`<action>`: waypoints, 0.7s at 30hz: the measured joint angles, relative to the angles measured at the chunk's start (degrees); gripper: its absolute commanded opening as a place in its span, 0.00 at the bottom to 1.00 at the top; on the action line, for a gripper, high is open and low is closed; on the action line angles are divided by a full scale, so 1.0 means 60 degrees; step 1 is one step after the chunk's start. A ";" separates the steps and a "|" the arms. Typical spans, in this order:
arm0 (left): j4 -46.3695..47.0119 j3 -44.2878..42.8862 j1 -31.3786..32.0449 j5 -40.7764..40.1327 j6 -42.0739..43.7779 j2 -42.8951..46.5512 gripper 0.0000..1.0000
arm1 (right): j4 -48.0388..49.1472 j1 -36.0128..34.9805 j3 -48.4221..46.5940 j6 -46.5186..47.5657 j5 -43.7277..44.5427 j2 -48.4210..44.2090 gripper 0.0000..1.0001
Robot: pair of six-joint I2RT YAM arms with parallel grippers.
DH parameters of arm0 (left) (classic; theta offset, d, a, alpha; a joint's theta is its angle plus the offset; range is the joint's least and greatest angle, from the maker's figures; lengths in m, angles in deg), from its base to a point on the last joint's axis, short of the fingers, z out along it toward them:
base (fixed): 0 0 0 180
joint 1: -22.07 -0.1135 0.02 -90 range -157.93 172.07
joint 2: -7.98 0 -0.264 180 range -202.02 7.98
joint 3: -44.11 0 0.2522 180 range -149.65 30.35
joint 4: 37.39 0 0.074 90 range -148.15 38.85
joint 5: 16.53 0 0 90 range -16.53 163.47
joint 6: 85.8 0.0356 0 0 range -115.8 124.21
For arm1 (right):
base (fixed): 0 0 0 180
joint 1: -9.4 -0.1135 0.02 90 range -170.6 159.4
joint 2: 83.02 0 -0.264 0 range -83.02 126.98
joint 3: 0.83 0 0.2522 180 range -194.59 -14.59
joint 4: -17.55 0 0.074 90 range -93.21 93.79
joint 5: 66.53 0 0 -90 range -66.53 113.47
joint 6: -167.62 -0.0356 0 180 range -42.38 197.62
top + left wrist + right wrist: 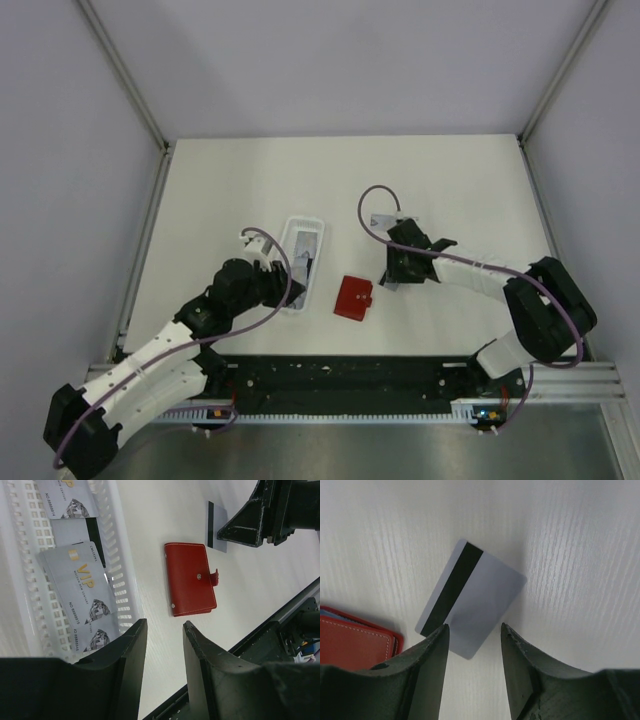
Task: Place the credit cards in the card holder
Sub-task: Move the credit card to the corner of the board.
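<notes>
My right gripper [472,630] stands open over a grey card [475,597] flat on the tabletop [570,555], closed red wallet [355,642] at its eight o'clock; my left gripper [164,630], open and empty, hovers by the tray [122,570] of cards [82,595]

Cards [82,597] in tray [122,565]; card holder [192,580] right; loose card [480,605] beyond.

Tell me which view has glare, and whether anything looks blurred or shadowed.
Top external: even light, small red leather wallet clear. Left wrist: print on the grey plastic cards is sharp. Right wrist: sheen on the white table; grey striped card partly shadowed.
</notes>
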 measured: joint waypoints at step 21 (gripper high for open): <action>-0.0339 -0.0004 0.0000 -0.0066 0.0018 0.0106 0.41 | -0.1071 -0.0084 -0.1847 0.0528 0.1275 0.0780 0.58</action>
